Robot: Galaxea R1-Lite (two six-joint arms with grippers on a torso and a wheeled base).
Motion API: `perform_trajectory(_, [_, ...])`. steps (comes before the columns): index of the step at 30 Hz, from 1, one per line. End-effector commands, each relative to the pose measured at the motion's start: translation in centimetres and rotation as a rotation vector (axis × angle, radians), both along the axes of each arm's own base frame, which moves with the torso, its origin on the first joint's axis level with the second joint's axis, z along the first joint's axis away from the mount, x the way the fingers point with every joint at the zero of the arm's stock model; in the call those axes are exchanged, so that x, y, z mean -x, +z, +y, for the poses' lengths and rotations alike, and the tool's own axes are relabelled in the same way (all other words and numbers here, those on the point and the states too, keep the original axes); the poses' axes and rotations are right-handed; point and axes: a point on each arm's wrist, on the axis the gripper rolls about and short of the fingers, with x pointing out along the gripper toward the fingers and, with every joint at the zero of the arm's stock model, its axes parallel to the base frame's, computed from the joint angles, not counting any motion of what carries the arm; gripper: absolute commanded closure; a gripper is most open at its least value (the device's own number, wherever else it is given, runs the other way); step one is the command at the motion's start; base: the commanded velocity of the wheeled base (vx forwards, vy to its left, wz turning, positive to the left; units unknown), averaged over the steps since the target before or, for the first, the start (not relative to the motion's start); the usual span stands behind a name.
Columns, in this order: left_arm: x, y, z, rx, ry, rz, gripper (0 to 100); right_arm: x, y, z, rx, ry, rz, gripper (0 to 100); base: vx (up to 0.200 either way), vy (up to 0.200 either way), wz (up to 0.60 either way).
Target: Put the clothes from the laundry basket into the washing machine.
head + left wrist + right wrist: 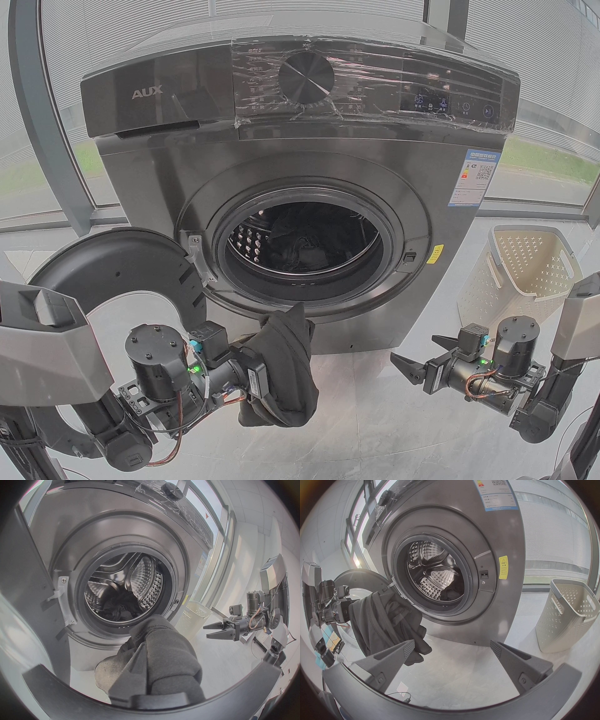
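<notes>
The left tool (pixel 253 382) gripped a dark garment (pixel 289 369), hanging just below the washing machine's open drum (pixel 250 240), which lay forward and above it. The right tool (pixel 407 367), jaws spread and empty, sat farther from the opening, near the laundry basket (pixel 531 275).

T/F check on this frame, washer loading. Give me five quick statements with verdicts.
1. The door is shut. False: the washing machine door is swung open.
2. The left pincer holds a dark garment. True.
3. The right pincer is open and empty. True.
4. The drum is empty. False: the drum already has dark clothing in it.
5. The basket stands left of the machine. False: the laundry basket is on its right.
</notes>
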Motion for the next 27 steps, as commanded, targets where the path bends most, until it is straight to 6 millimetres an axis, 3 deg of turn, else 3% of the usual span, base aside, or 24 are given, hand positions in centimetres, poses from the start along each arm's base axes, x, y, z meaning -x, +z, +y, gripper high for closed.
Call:
perform_trajectory(1, [0.1,-0.1,-0.2,0.002,-0.007,-0.001,100,0.1,0.0,0.1,0.001,0.004,0.002,0,0.200,0.000,0.00])
perform_trajectory(17, [0.7,-0.1,-1.0,0.001,-0.030,0.000,100,0.5,0.3,0.4,-0.004,0.024,-0.008,0,0.013,0.000,0.00])
perform_trajectory(23, [0.8,-0.3,-1.2,-0.001,-0.035,0.007,100,0.6,0.5,0.3,-0.006,0.024,-0.012,0,0.200,0.000,0.00])
perform_trajectory(27, [1.2,0.0,-1.5,0.011,-0.050,0.002,100,0.8,0.6,0.5,-0.010,0.033,-0.017,0,0.000,0.000,0.00])
